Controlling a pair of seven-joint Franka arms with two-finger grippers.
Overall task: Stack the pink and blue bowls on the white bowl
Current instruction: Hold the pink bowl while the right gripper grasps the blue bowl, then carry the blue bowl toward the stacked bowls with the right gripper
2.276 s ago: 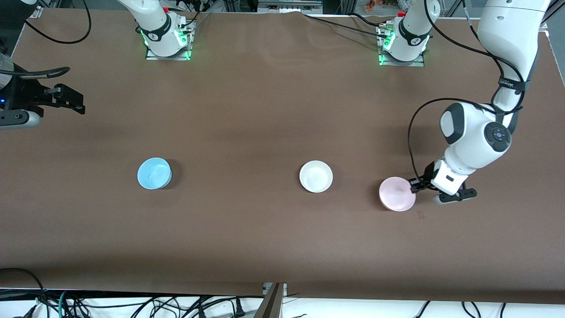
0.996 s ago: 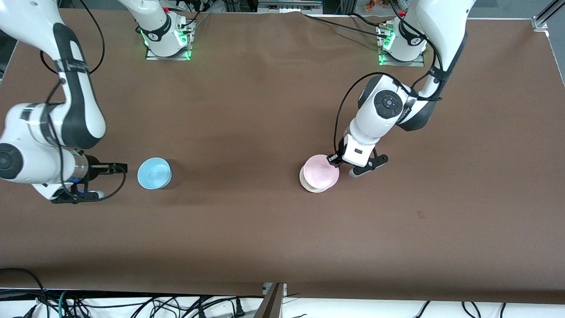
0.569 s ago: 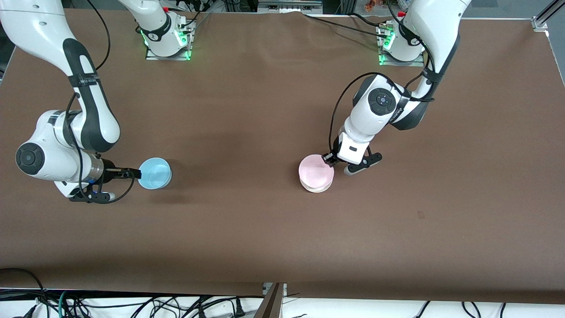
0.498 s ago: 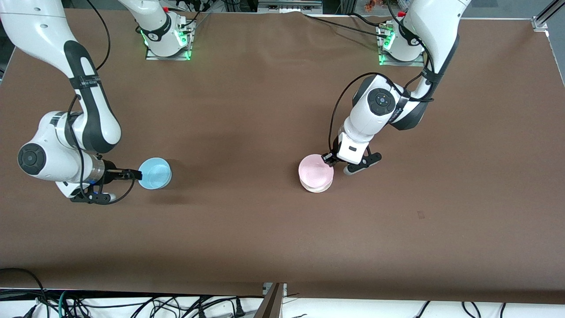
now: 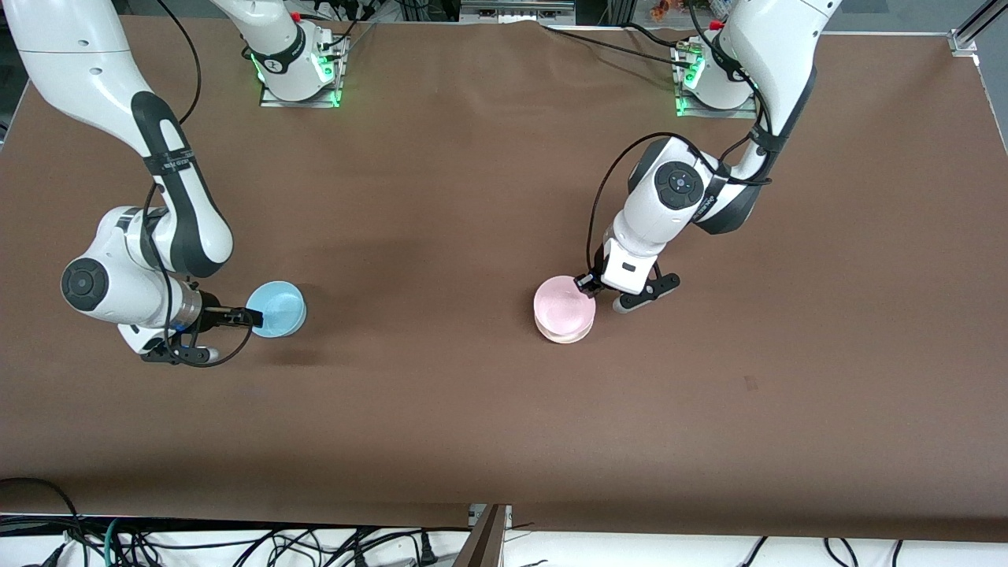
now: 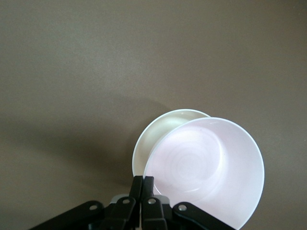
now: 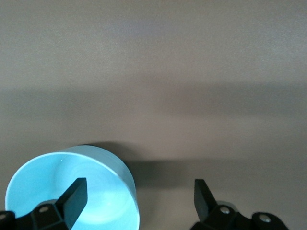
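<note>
- Pink bowl (image 5: 564, 300) hangs just over the white bowl (image 5: 564, 334) near the middle of the brown table (image 5: 472, 197), its rim pinched by the clenched left gripper (image 5: 587, 285).
- From the left wrist view, the pink bowl (image 6: 206, 167) sits a little off centre: a crescent of the white bowl (image 6: 148, 141) shows past its edge, so the two are not yet nested.
- Blue bowl (image 5: 276, 309) stands alone toward the right arm's end of the table, well apart from the other two and about as near the front edge as they are.
- Right gripper (image 5: 244, 317) is at the blue bowl's rim on the side toward the table's end, fingers spread wide; the right wrist view shows one fingertip (image 7: 76, 194) inside the blue bowl (image 7: 72, 191) and the other outside its wall.
- Judged from this, the pink bowl's release comes next, and it turns on centring it over the white one.
- The blue bowl lies straight ahead of the right gripper, which need only clamp the wall before carrying it toward the table's middle.
</note>
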